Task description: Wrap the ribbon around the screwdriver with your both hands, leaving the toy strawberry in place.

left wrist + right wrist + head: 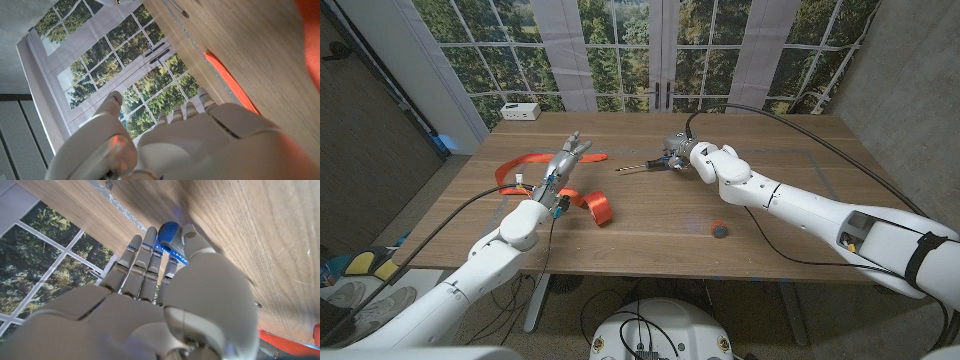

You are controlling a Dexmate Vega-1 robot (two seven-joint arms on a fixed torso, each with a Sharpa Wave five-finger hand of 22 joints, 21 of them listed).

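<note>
Taking the screwdriver (642, 165) as our landmark, we start well to its left, where a white box (521, 111) sits at the far corner of the wooden surface (650, 215). Nearer us, also left of the screwdriver, the orange ribbon (550, 180) lies loose, one end near the screwdriver's tip and a curled loop toward the front. Our left hand (563, 165) reaches over that ribbon with its fingers (580, 146) pointing toward the far side; they do not grip it, and in the left wrist view the left hand (200, 145) shows fingers (114, 100) apart and a strip of ribbon (227, 80) on the wood beside them. The screwdriver lies on the surface with its thin shaft pointing left, and our right hand (698, 158) holds its handle at the right end; in the right wrist view the right hand (165, 300) has its fingers (142, 255) around a blue handle (169, 235). Right of the screwdriver and closer to the front edge, the toy strawberry (718, 230) rests alone, well apart from both hands
</note>
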